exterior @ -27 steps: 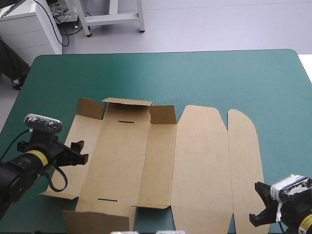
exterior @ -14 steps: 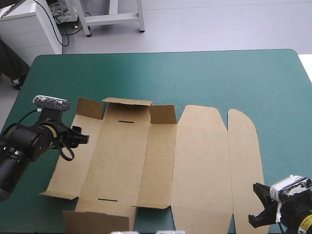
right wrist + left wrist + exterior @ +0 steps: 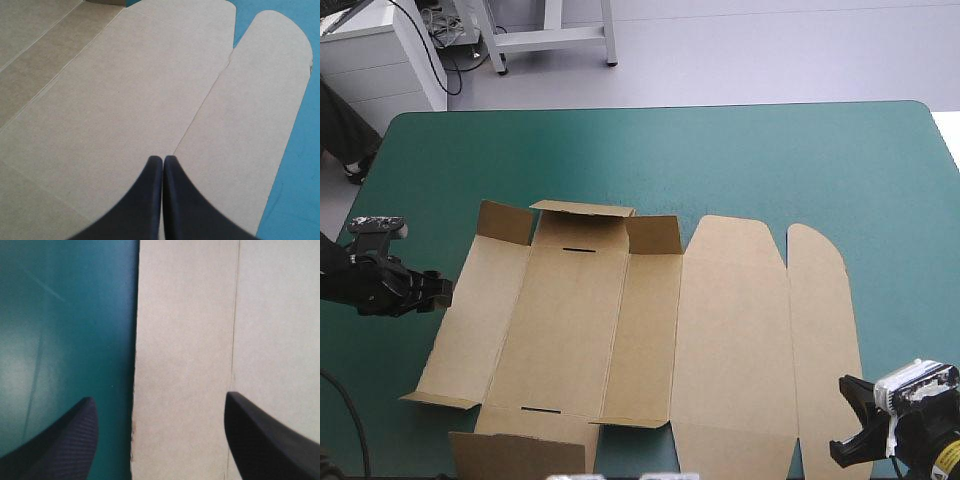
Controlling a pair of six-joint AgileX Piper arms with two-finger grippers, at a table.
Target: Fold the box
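- The left gripper (image 3: 159,399) is standing wide open and holding nothing; one finger (image 3: 65,440) is hanging over the teal-green cover (image 3: 65,315), the other (image 3: 265,440) over brown board; the cut left edge of the box (image 3: 650,340) is running between them.
- The right gripper (image 3: 163,159) is showing its fingers pressed together into one pointed arch, gripping nothing; it is sitting at the near right corner of the box, pointing across the broad lid panel (image 3: 125,90) and along the crease to the rounded tuck flap (image 3: 817,330).
- The two grippers are sitting well apart, at opposite ends of the sheet.
- The box is lying opened out on the tabletop (image 3: 720,160), nearer the near edge than the far one; its large panels are lying flat on the cover.
- Along the far edge of the left part, three short flaps (image 3: 582,212) are standing raised; at the near left corner another flap (image 3: 520,455) is appearing tilted up off the cover.
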